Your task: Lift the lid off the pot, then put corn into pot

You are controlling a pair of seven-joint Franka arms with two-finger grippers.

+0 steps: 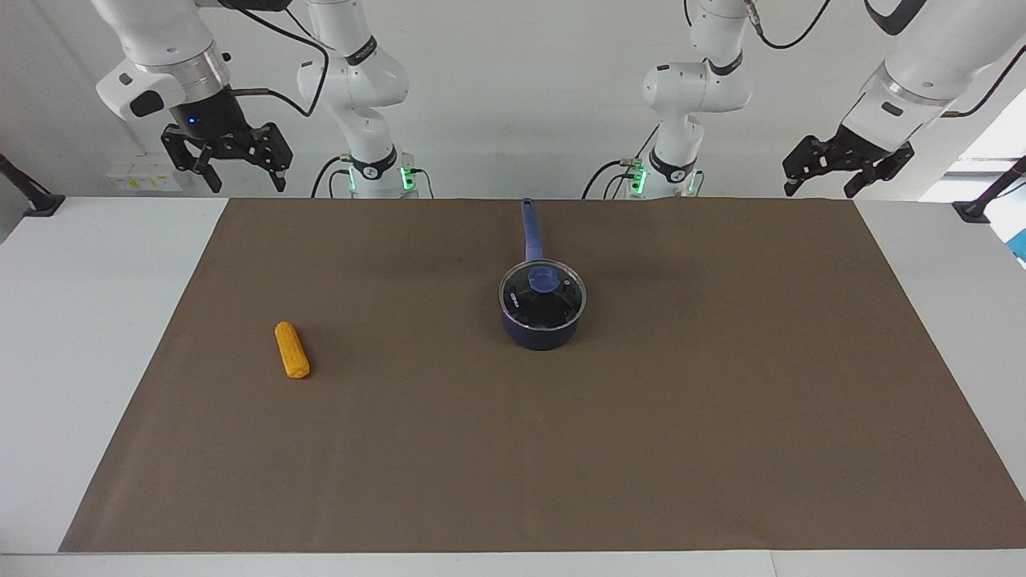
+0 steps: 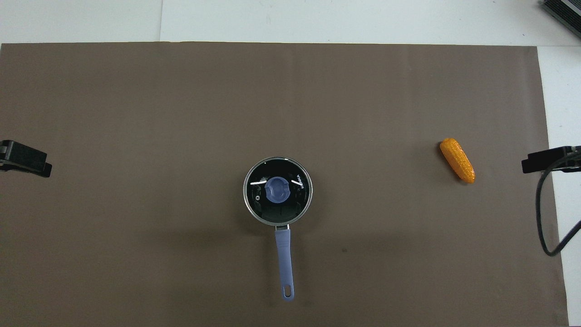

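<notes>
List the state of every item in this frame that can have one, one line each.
lid: seated on the pot, closed.
pot: upright on the brown mat, covered, handle pointing toward the robots.
corn: lying on its side on the mat, toward the right arm's end, untouched.
left gripper: raised over the table's edge by the robots, fingers open, empty.
right gripper: raised likewise, fingers open, empty.
</notes>
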